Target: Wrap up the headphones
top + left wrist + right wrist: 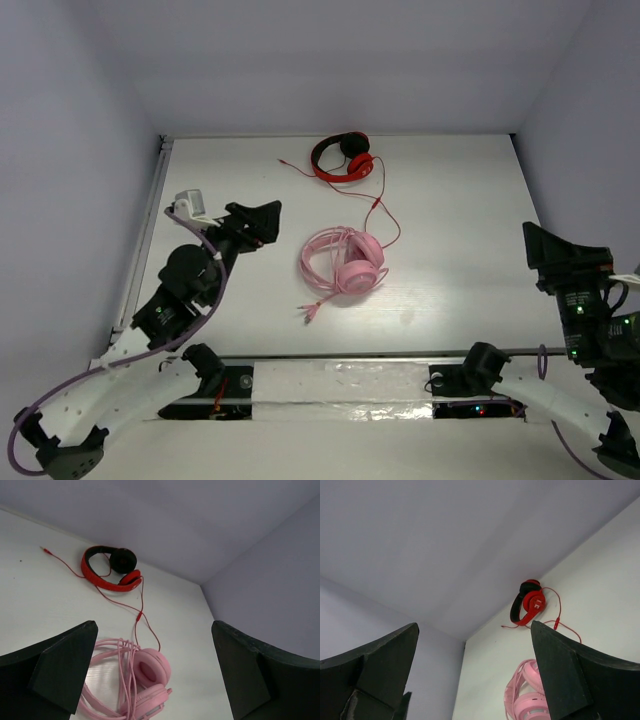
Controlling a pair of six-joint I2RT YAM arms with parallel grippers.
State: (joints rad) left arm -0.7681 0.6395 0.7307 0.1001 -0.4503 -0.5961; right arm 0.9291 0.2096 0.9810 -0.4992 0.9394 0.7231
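The pink headphones (343,262) lie flat in the middle of the table, with their thin pink cable looped several times across the headband and its free end (310,311) trailing toward the near left. My left gripper (265,222) is open and empty, a short way left of them and pointing at them. In the left wrist view the headphones (145,672) lie low between the open fingers of the left gripper (154,627). My right gripper (535,250) is open and empty, far right of them. In the right wrist view the right gripper (474,626) is open, with the headphones (525,700) at the bottom edge.
Smaller red-and-black headphones (342,158) lie at the back of the table. Their red cable (385,215) runs down to the upper pink ear cup. They also show in the left wrist view (110,567) and the right wrist view (529,605). Grey walls enclose the table (470,200).
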